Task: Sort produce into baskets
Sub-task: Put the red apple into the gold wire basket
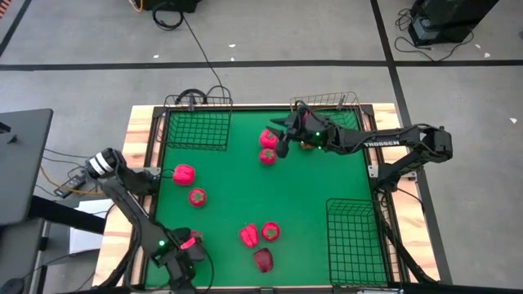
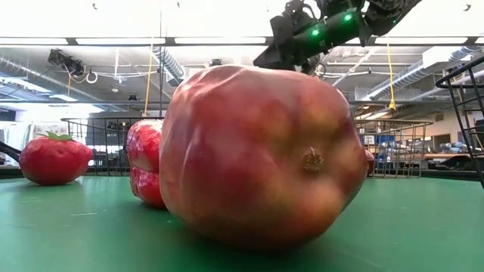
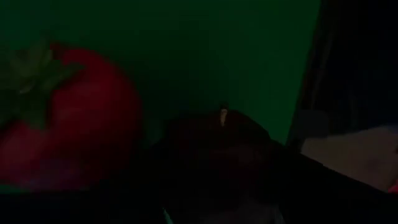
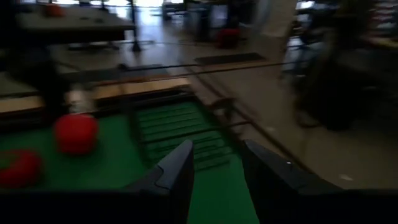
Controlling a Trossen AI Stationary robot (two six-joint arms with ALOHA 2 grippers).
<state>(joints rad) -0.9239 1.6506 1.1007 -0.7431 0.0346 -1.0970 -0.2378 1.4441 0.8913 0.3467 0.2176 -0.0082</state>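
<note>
While the left gripper [image 1: 184, 249] is hanging low over the near left corner of the green tabletop [image 1: 310, 188], a round red tomato with a green leafy top [image 3: 68, 118] is sitting just beside its dark fingers in the left wrist view, off to one side rather than squarely between them, and whether those fingers are apart or closing on it cannot be told. Nearest along the near edge, a dark red apple [image 1: 263, 260] is lying with two red items close behind it. Toward the left edge a bright red blocky pepper [image 1: 184, 173] and another red piece [image 1: 198, 197] are resting near each other. A long black wire-mesh basket [image 1: 355, 241] is standing at the near right corner, empty. Farther back, the right gripper [image 1: 284, 140] is hovering with its fingers apart on nothing, just beside two red pieces [image 1: 268, 147] near the far edge, between a squarish black wire basket [image 1: 196, 122] and another wire basket [image 1: 327, 104]. The left arm is judged closer to the tomato.
</note>
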